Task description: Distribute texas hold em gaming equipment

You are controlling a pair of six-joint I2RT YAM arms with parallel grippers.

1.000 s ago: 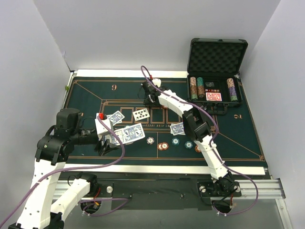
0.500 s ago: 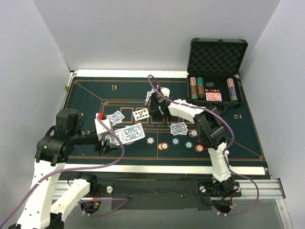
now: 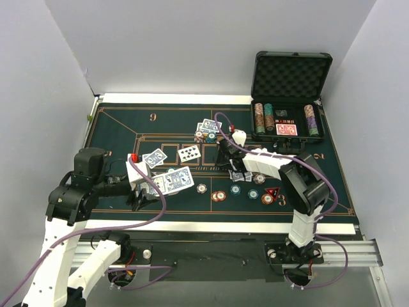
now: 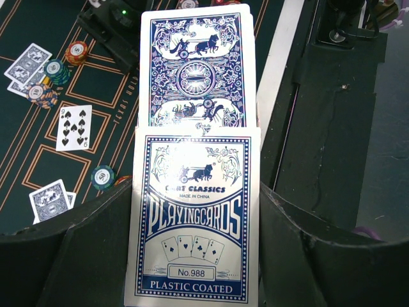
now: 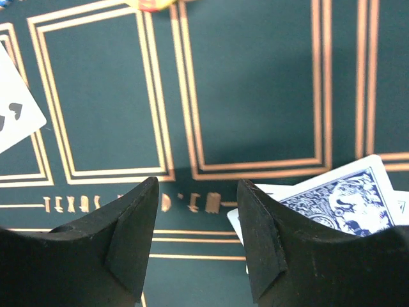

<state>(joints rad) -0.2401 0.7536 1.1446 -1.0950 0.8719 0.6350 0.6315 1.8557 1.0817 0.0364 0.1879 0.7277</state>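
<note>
My left gripper [image 3: 146, 190] is shut on the blue deck [image 4: 195, 217], a box printed "Playing Cards" with blue-backed cards [image 4: 195, 67] sticking out ahead; it also shows in the top view [image 3: 174, 180]. My right gripper [image 3: 225, 160] [image 5: 197, 211] is open and empty, low over the green mat, just left of two blue-backed cards [image 3: 239, 174] [image 5: 339, 198]. A face-up nine [image 3: 190, 152] lies mid-mat. More blue-backed cards [image 3: 209, 126] lie with chips [image 3: 204, 135] at far centre, and one pair [image 3: 154, 158] on the left. A row of chips [image 3: 236, 189] lies near the front.
The open black case [image 3: 291, 70] stands at the far right with chip stacks [image 3: 259, 116] and a red-backed deck [image 3: 287, 130]. The green mat [image 3: 121, 128] ends at a white strip along the near edge [image 3: 192, 225]. Purple cables loop over both arms.
My right gripper has drawn back from the far centre toward the near right, uncovering the cards and chips there. My left gripper with the deck has hardly moved.
</note>
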